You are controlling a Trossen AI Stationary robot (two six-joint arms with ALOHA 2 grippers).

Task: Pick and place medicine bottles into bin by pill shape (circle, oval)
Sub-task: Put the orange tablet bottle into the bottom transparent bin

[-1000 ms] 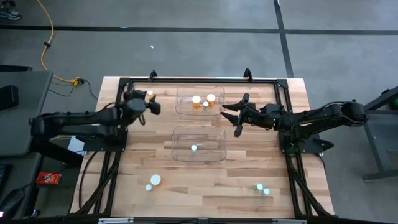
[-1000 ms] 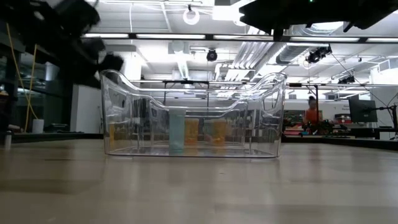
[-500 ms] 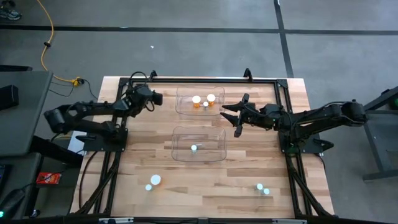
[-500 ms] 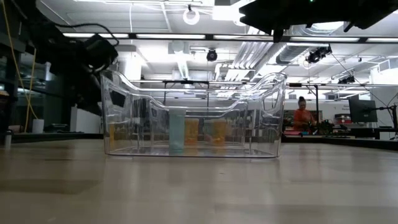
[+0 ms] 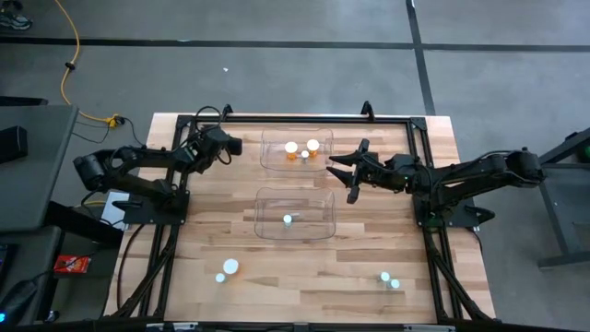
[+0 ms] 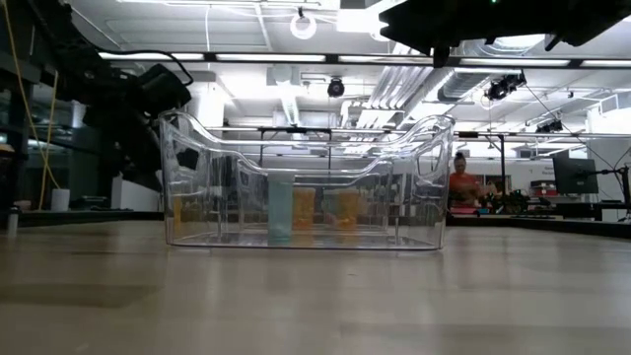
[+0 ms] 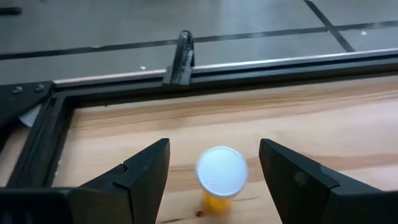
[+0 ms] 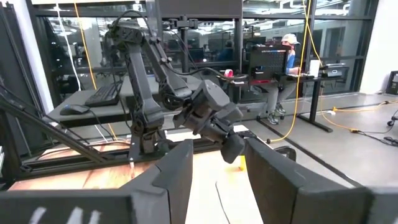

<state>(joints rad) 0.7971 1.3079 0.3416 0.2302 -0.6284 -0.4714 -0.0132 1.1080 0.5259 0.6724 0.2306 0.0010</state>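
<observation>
A small orange bottle with a white cap (image 7: 222, 171) stands upright on the table near its far left corner. My left gripper (image 7: 214, 148) is open, with one finger on either side of the bottle and a gap at each side; it also shows in the high view (image 5: 230, 145). My right gripper (image 5: 343, 175) is open and empty, above the table just right of the far bin (image 5: 324, 164). That bin holds two orange bottles (image 5: 291, 148) and one small pale bottle. The near bin (image 5: 318, 231) holds one pale bottle (image 5: 288, 219).
Two pale bottles (image 5: 230, 266) stand near the front left and two more (image 5: 384, 276) near the front right. A black frame (image 7: 186, 65) runs along the table's far edge, just beyond the left gripper. Bare wood lies between the bins and the front edge.
My left gripper has moved toward the table's far edge and down, to the orange bottle near the far left corner, and has slowed over the last half second.
</observation>
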